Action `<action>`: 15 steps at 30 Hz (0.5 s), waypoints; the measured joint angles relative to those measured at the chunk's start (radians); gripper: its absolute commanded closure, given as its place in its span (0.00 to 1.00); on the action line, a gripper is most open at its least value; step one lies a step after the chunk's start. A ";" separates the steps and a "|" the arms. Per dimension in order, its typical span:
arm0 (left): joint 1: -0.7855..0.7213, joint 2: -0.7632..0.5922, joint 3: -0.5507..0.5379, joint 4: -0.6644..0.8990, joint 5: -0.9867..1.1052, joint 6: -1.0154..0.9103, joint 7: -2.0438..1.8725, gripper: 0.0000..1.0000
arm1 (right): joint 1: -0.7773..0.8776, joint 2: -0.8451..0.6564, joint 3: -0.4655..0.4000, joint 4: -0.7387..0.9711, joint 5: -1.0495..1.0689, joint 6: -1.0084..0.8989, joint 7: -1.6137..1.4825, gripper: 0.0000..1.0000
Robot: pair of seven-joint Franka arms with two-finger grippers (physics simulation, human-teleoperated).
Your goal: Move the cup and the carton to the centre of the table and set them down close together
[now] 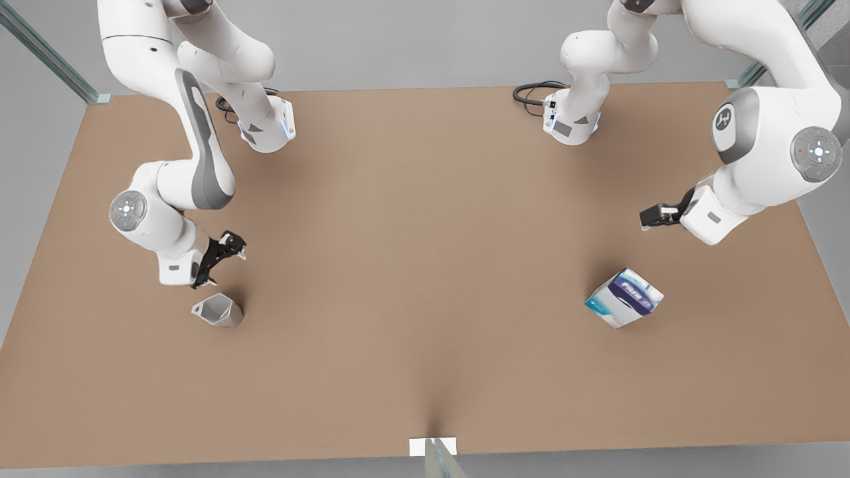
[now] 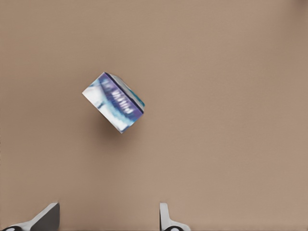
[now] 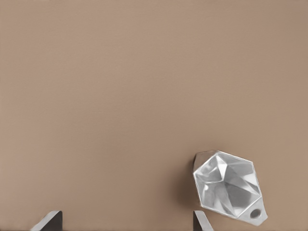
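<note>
On the front view's left I have the right pincer [image 1: 222, 259] hanging just above the counter [image 1: 412, 265], tilted down. The cup [image 1: 219, 310] stands on the counter just below and in front of it, not touched by it. In the right wrist view the two fingertips [image 3: 48, 220] sit wide apart with nothing between them, so this pincer is open and empty; the cup [image 3: 228, 187] lies off to one side of the far finger, its faceted silvery inside facing the camera and its small tab with a hole at the rim.

The middle of the counter, between the two arms' bases, is bare brown surface. At the near edge I see a small white tab [image 1: 433, 446] with a glass post rising from it.

On the front view's right, the carton [image 1: 624, 297] rests on the counter, turned at an angle to the edges, its dark blue panel and teal accents facing up. The left pincer [image 1: 654, 216] hovers above and behind it, well clear of it. In the left wrist view its fingertips [image 2: 45, 217] are spread wide and hold nothing; the carton [image 2: 114, 102] sits ahead of them, apart from both. Cup and carton are well apart, at opposite sides of the counter.
</note>
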 measured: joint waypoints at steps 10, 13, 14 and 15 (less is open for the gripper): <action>-0.001 0.007 0.000 0.000 -0.004 -0.003 0.000 0.00 | 0.014 0.063 -0.059 -0.087 0.003 0.201 -0.035 0.00; -0.001 0.005 -0.001 0.000 -0.006 -0.003 -0.002 0.00 | 0.039 0.101 -0.083 -0.053 0.005 0.202 -0.032 0.00; -0.001 0.005 -0.002 0.000 -0.006 -0.003 -0.002 0.00 | 0.035 0.113 -0.085 -0.047 0.005 0.202 -0.032 0.00; -0.001 0.005 -0.002 0.000 -0.006 -0.003 -0.002 0.00 | 0.035 0.122 -0.087 -0.042 0.005 0.202 -0.032 0.00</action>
